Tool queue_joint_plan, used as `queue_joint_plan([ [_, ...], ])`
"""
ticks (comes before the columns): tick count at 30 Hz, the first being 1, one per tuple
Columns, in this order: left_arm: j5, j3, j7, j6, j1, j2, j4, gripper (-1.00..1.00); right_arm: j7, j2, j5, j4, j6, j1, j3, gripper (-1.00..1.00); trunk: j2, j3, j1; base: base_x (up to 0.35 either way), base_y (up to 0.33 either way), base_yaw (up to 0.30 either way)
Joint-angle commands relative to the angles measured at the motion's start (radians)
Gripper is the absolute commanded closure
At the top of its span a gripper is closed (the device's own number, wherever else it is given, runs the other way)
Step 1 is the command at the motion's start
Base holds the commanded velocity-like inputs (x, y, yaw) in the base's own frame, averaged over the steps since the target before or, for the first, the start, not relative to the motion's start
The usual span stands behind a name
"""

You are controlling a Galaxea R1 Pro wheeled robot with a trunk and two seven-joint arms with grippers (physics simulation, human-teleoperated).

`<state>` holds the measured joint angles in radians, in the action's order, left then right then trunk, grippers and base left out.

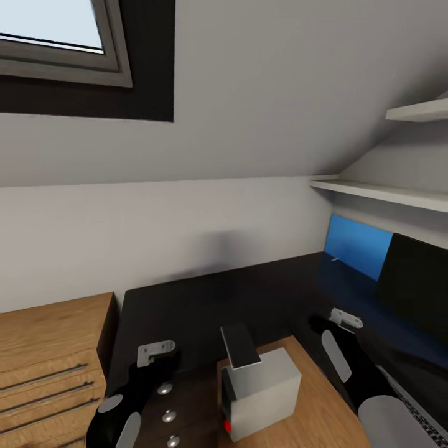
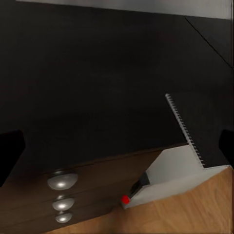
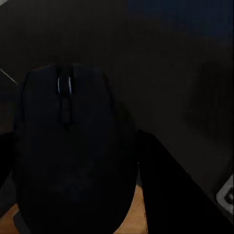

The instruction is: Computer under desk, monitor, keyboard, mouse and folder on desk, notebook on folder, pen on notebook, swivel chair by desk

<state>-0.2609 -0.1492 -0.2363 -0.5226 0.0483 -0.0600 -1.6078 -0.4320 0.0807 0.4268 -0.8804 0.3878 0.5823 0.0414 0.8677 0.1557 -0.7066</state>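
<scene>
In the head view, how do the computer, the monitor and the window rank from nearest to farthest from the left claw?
From the left claw:
1. Computer, low down, just to its right.
2. Monitor, on the desk at the far right.
3. Window, high on the sloped wall, up and to the left.

Head view high, facing desk [image 1: 205, 298]; left wrist nearer, shares grey box [image 2: 180, 170].

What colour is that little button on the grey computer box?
Red. The button on the computer shows best in the left wrist view.
</scene>
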Motion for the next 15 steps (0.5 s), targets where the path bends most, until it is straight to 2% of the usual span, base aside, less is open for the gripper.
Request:
queue_joint_plan([
  [1,-0.011,-0.001,-0.009,-0.004,0.001,0.000,-0.001,-1.00,-0.008,0.000,0.012,-0.002,0.002,0.001,-0.001,1.00,0.001,0.001,0.000,0.000,0.000,-0.266],
  [11,-0.011,-0.001,-0.009,-0.003,0.001,0.000,-0.001,-1.00,-0.008,0.000,0.009,-0.001,0.002,0.001,-0.005,1.00,0.001,-0.009,0.000,0.000,0.000,-0.265],
  [15,-0.011,-0.001,-0.009,-0.004,0.001,0.000,-0.001,-1.00,-0.008,-0.002,0.005,0.003,0.003,0.001,-0.013,1.00,0.001,-0.010,0.000,0.001,0.000,-0.137],
])
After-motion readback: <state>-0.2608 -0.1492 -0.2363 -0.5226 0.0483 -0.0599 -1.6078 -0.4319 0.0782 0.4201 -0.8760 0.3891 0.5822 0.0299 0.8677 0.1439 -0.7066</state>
